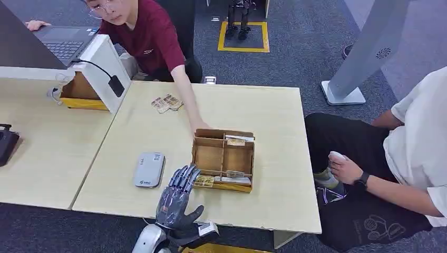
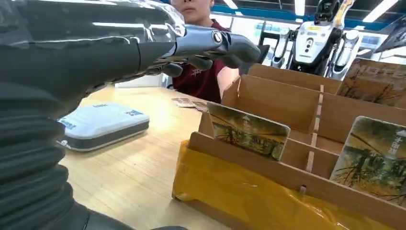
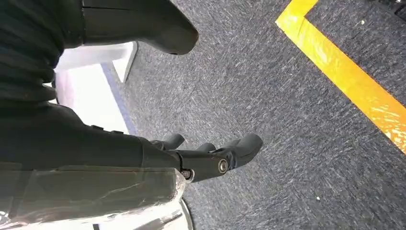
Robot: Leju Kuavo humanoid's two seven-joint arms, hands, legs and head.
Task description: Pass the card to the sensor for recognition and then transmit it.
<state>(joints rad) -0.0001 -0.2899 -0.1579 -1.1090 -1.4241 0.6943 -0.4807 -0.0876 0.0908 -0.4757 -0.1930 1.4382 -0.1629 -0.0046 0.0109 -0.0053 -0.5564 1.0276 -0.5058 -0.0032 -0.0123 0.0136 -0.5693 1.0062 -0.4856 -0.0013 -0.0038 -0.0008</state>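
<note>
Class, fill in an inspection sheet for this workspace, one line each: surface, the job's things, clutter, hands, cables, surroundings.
Surface: light wooden table, with a second table butted against it on the left.
Job's things: cardboard box with dividers holding upright cards; one card stands at its near left corner; grey sensor lies flat to the left of the box.
Clutter: loose cards at the far edge; a dark device on the left table.
Hands: left hand hovers open by the box's near left corner; right hand hangs over the carpet, holding nothing.
Cables: a black cable runs over a white panel.
Surroundings: a person's hand touches the box's far edge; another person sits at the right.
</note>
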